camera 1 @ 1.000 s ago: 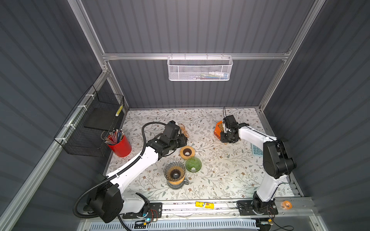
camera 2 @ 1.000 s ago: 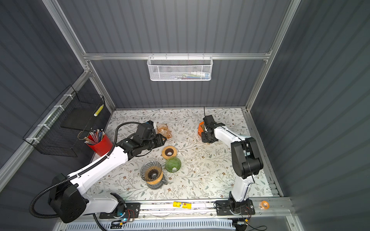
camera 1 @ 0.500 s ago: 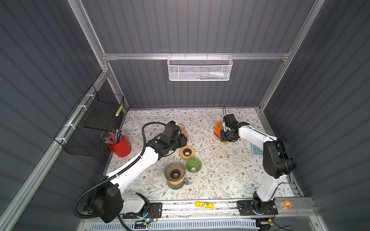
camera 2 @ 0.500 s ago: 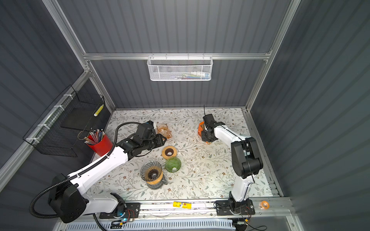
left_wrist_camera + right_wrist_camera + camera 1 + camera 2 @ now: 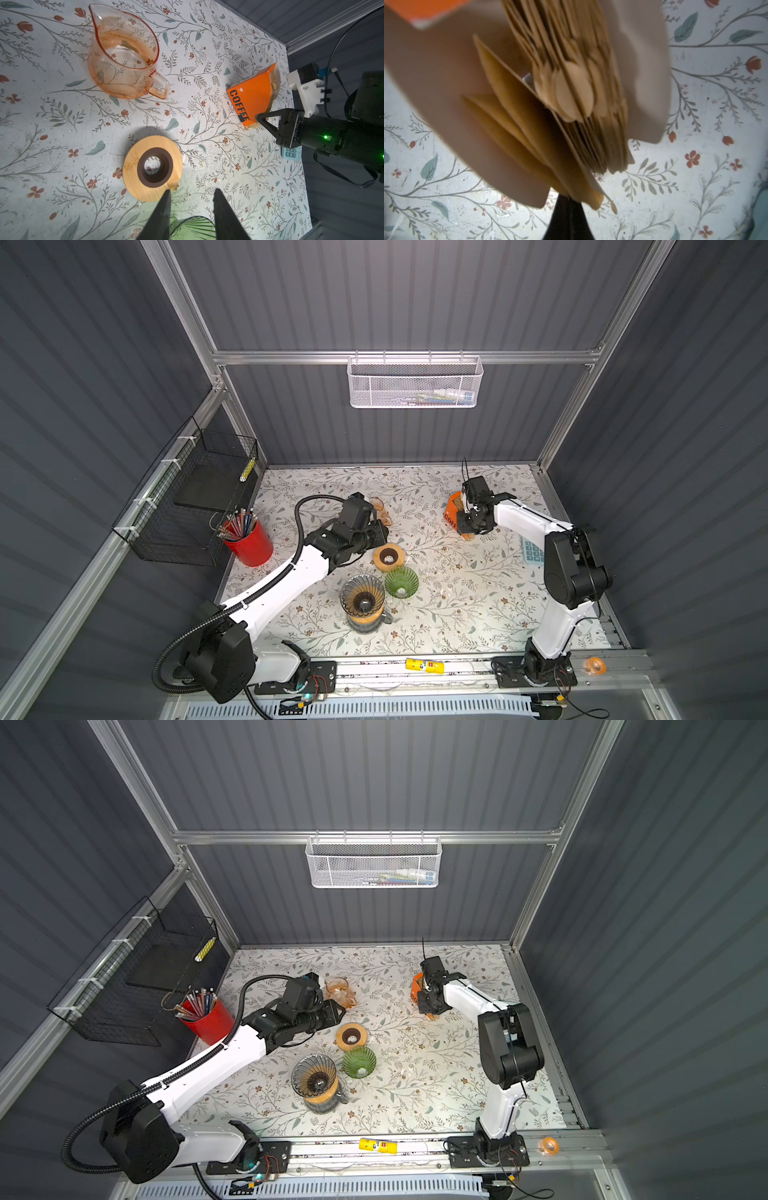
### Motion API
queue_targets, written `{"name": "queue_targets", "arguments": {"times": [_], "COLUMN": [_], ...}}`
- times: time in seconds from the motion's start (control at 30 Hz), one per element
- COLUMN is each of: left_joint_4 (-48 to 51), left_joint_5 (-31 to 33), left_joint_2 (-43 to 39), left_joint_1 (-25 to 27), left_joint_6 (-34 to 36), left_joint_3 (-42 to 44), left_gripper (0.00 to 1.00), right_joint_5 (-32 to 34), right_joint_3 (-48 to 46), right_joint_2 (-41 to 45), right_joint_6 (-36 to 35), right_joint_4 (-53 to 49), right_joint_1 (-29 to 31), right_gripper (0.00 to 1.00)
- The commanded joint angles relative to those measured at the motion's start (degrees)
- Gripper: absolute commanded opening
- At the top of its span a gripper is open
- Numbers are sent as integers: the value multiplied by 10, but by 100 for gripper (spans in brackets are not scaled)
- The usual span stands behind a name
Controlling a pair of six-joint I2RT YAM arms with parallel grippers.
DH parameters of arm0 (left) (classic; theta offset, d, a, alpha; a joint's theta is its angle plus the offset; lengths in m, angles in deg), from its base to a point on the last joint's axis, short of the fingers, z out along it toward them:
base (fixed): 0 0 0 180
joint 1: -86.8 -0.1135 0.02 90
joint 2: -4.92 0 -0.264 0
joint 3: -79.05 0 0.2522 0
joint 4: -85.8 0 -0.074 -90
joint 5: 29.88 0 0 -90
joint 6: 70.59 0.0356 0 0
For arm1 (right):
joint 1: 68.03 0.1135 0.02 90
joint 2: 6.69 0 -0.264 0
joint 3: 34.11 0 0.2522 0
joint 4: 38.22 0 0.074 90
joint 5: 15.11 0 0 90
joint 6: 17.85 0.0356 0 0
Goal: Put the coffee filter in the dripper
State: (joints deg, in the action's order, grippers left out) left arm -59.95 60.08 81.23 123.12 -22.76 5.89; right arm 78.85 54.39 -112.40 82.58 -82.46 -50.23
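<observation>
**A:** Since the earlier frame the right gripper (image 5: pixel 569 199) has pinched shut. Neither arm has really shifted.

**B:** Shut on what?

**A:** The edge of a coffee filter (image 5: pixel 517 149) that is still in the stack inside the orange box (image 5: pixel 251 97). More than one sheet seems to run into the fingertips.

**B:** So what's the risk?

**A:** Several sheets may come out together. If the stack binds, the light, tilted box may drag along. Such a thin edge hold could also slip or tear.

**B:** And the left gripper (image 5: pixel 192 199)?

**A:** Partly open and empty, well apart from the box. The clear dripper (image 5: pixel 362 600) and green dripper (image 5: pixel 401 581) are also well apart from it, so floppy paper faces a long carry.
</observation>
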Motion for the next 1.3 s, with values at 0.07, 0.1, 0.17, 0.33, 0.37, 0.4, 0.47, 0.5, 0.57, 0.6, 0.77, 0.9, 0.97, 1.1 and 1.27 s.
{"name": "queue_targets", "arguments": {"times": [0.07, 0.1, 0.17, 0.33, 0.37, 0.4, 0.47, 0.5, 0.57, 0.6, 0.77, 0.9, 0.97, 1.1, 1.27], "left_joint_4": [1, 1, 1, 1, 1, 1, 1, 1, 1, 1, 1, 1, 2, 3, 3], "left_joint_5": [0, 1, 1, 2, 2, 1, 2, 1, 1, 1, 1, 1, 1, 1, 0], "left_joint_2": [-16, -17, -19, -23, -24, -25, -27, -29, -32, -33, -38, -43, -46, -49, -52], "left_joint_1": [0, 0, 0, 0, 0, 0, 0, 0, 0, 0, 0, -1, 0, 0, 0], "left_joint_6": [2, 2, 2, 2, 2, 2, 2, 2, 0, 1, 1, 0, 0, 1, 1], "left_joint_3": [5, 5, 6, 9, 9, 9, 11, 11, 13, 12, 16, 18, 19, 21, 22], "left_gripper": [36, 36, 36, 36, 36, 36, 36, 36, 36, 36, 36, 36, 36, 36, 36], "right_joint_5": [7, 8, 8, 8, 7, 7, 7, 7, 5, 5, 4, 4, 5, 5, 6], "right_joint_3": [-5, -8, -13, -25, -28, -31, -36, -38, -43, -46, -58, -65, -66, -64, -52], "right_joint_2": [30, 36, 46, 65, 67, 71, 76, 80, 84, 86, 97, 100, 98, 93, 83], "right_joint_6": [5, 5, 5, 7, 8, 9, 11, 12, 14, 15, 20, 21, 21, 21, 21], "right_joint_4": [-17, -19, -22, -30, -30, -30, -33, -34, -35, -37, -40, -39, -37, -32, -31], "right_joint_1": [2, 3, 3, 4, 4, 4, 5, 6, 7, 8, 15, 20, 20, 20, 20], "right_gripper": [0, 0, 0, 0, 0, 0, 0, 0, 0, 0, 0, 0, 0, 12, 25]}}
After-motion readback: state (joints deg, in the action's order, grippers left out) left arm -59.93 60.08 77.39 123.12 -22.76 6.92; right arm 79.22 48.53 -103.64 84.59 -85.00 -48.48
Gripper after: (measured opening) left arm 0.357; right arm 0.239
